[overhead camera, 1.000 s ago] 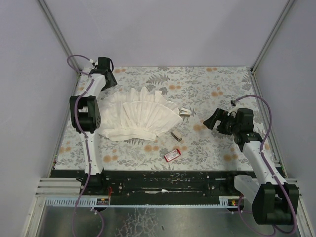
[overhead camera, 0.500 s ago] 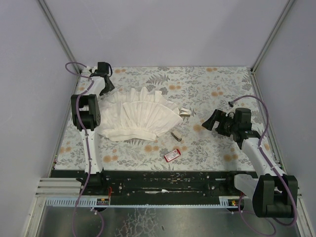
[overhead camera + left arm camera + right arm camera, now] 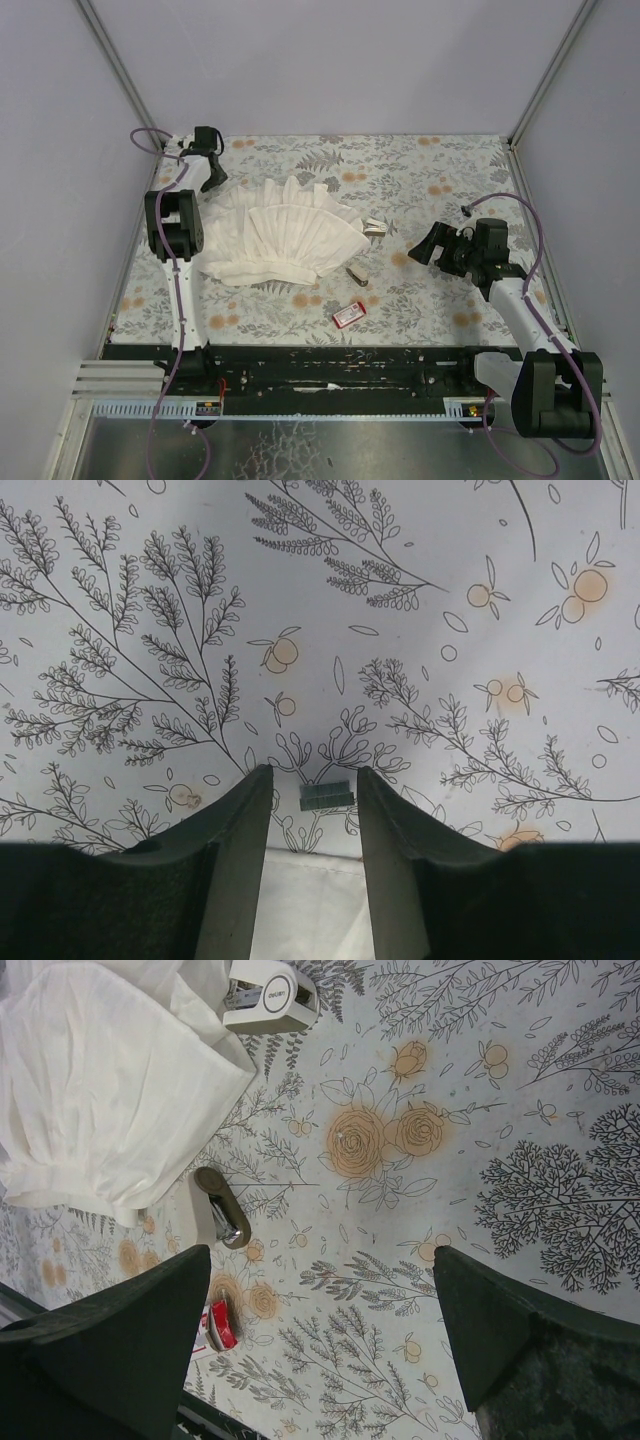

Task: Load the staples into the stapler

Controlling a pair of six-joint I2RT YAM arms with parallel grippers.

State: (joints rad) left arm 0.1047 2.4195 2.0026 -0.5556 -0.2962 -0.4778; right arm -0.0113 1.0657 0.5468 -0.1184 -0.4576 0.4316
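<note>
From above, a big white pleated cloth (image 3: 285, 238) lies left of centre on the flowered desk (image 3: 440, 170). The little dark metal stapler (image 3: 356, 275) sits on the bare desk just off the cloth's near right corner, not touching it. The red staple box (image 3: 349, 313) lies a little beyond the stapler, farther from the cloth and toward the arm bases. A small white-and-silver object (image 3: 375, 228) rests against the cloth's right edge. The left arm (image 3: 180, 225) stands along the cloth's left side, its wrist over the far left corner. The right fingers (image 3: 424, 246) hang spread wide, well to the right of the cloth, with nothing in them.

The left wrist camera shows the left fingers (image 3: 235, 880) parted by a narrow gap and clamping nothing. A strip of the cloth shows low between them, with patterned desk beyond.

In the right wrist view the right fingers are far apart and empty. The cloth fills the upper left. The white-and-silver object sits at the cloth's edge, the stapler just off its lower corner, and the red box is farther out.
</note>
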